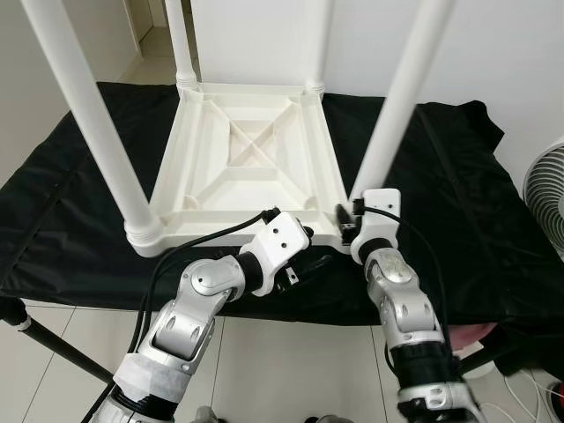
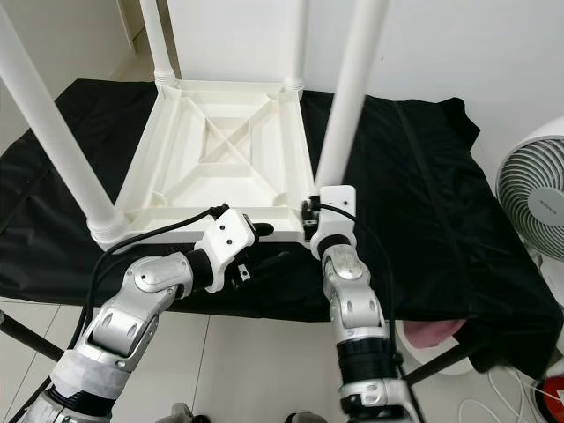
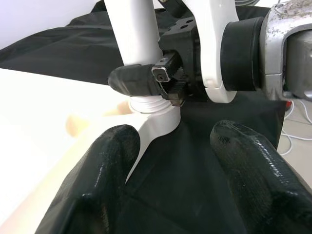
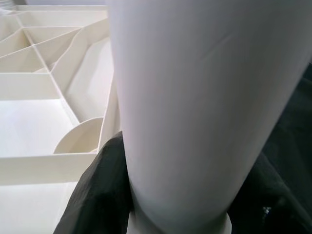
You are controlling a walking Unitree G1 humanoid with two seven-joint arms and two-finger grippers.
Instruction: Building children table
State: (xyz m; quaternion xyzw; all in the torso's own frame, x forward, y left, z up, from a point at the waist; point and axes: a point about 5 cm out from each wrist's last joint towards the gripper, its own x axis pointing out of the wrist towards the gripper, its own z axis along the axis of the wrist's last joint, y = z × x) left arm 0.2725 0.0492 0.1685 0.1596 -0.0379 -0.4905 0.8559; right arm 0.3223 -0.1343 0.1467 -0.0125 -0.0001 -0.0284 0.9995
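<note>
A white plastic children's table lies upside down on a black cloth, its legs pointing up. My right gripper is shut on the base of the near right leg, where the leg enters the corner socket. In the right wrist view the leg stands between the black fingers. My left gripper is open, low at the table's front edge, just left of that corner. In the left wrist view its fingers are spread and aimed at the leg's base, holding nothing.
The black cloth covers a low platform that ends just before my arms. A white fan stands at the right. A black stand leg crosses the tiled floor at the lower left. Cables lie at the lower right.
</note>
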